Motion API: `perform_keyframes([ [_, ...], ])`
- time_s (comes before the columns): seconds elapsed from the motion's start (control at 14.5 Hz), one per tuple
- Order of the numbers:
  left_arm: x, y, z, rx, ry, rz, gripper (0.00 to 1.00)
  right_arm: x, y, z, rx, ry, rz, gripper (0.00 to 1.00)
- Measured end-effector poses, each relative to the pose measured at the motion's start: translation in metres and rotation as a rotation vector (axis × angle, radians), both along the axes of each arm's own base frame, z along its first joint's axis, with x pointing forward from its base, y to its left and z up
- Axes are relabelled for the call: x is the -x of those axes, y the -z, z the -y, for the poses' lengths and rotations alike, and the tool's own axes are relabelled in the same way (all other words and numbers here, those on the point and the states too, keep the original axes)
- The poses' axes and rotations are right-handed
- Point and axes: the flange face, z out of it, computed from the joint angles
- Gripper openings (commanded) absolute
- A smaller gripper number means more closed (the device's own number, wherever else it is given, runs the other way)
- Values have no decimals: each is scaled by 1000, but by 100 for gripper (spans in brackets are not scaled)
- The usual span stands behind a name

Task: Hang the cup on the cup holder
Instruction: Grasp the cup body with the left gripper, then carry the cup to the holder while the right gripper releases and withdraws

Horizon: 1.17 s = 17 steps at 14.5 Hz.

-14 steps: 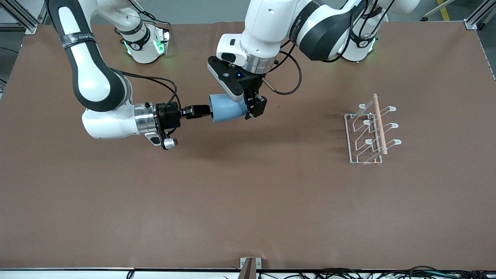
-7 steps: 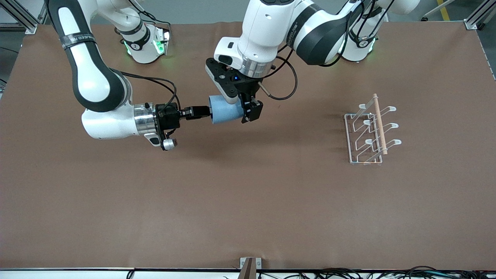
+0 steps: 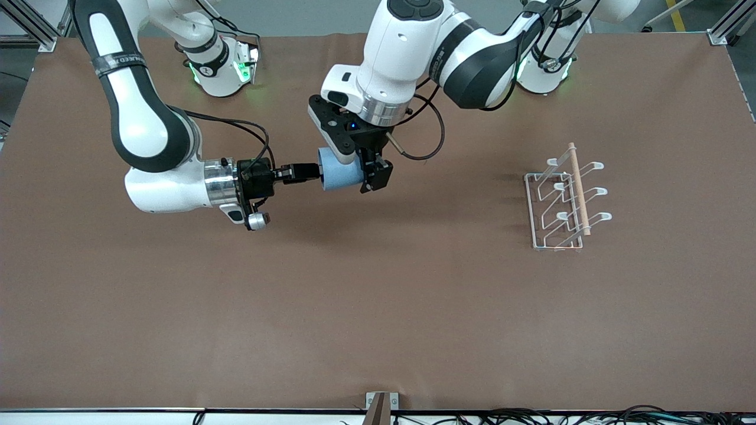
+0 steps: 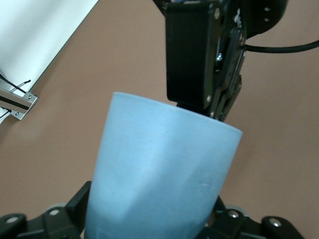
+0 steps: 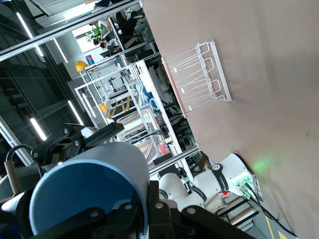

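The light-blue cup (image 3: 339, 170) lies on its side in the air over the table, between both grippers. My right gripper (image 3: 308, 171) is shut on its rim, one finger inside and one outside, as the right wrist view (image 5: 149, 211) shows beside the cup's blue inside (image 5: 79, 194). My left gripper (image 3: 365, 170) reaches down over the cup's base end and is open, its fingers straddling the cup (image 4: 159, 174) close to its walls. The right gripper (image 4: 199, 99) shows at the rim there. The white wire cup holder (image 3: 561, 200) stands toward the left arm's end, apart from both grippers.
The brown table (image 3: 378, 307) stretches wide nearer the camera. The cup holder also shows in the right wrist view (image 5: 199, 74). Both arm bases stand at the table's edge farthest from the camera.
My left gripper has slid along the cup toward the right arm's end, now straddling more of its body. The right gripper and cup have barely moved.
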Motion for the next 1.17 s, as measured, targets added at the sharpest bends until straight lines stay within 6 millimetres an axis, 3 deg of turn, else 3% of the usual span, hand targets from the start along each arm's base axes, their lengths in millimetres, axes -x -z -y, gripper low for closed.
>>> perform_keyframes([
  [0.21, 1, 3, 2, -9, 18, 4, 63, 1, 3, 1, 2, 1, -5, 8],
  [0.41, 1, 5, 3, -13, 30, 6, 62, 0, 3, 1, 0, 1, -5, 10],
  [0.55, 0, 7, 3, -15, 30, 4, 63, 0, 3, 1, 1, 1, -6, 16],
  [0.69, 1, 7, 2, -20, 30, 0, 63, 1, 3, 0, 0, -1, -6, 29],
  [0.76, 1, 8, 1, -30, 30, -9, 63, 1, 3, -1, -2, -4, -6, 41],
  [0.83, 1, 10, 0, -46, 29, -22, 63, 1, 2, -1, -3, -5, -6, 84],
  [0.9, 1, 11, -2, -61, 29, -35, 63, 1, 2, -1, -4, -4, -5, 100],
  [1.17, 1, 9, -13, -164, 36, -29, 63, -2, -2, 2, -2, 7, 5, 100],
])
